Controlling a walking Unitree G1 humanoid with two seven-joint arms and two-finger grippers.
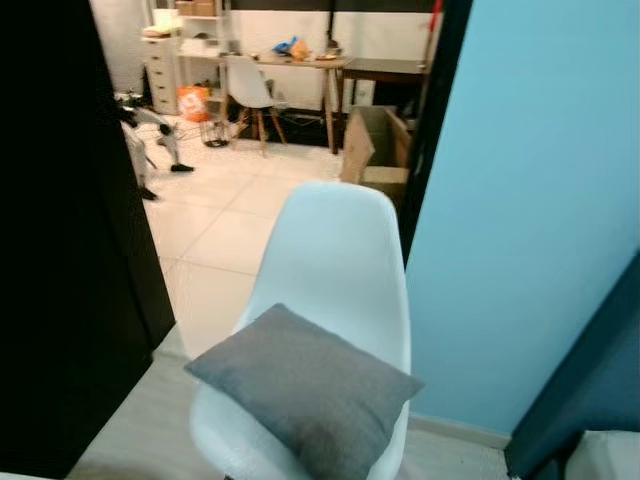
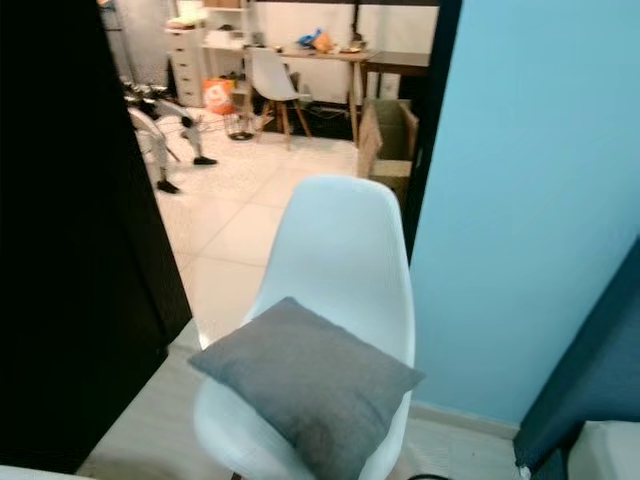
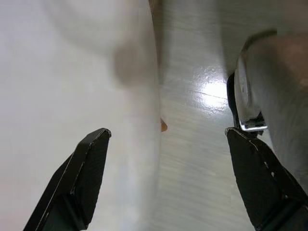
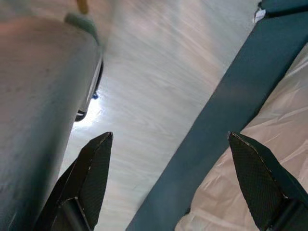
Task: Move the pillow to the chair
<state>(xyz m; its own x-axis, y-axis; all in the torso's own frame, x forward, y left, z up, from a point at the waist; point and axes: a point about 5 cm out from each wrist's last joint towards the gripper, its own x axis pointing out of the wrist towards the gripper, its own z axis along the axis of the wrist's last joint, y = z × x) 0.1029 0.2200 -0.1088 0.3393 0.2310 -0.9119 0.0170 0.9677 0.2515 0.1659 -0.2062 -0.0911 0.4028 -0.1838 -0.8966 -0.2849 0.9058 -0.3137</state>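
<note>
Grey pillow [image 1: 305,390] laid flat on the seat of the white chair [image 1: 335,260], one corner poking over the front edge, left gripper [image 3: 166,180] spread wide above pale floor, nothing held, right gripper [image 4: 168,180] spread wide too, nothing held.

The white chair [image 1: 335,260] ahead of me is hemmed by a black panel [image 1: 60,230] on my left and a blue wall [image 1: 530,200] on my right. Above its grey pillow [image 1: 300,385] the approach looks open, though blurred.
</note>
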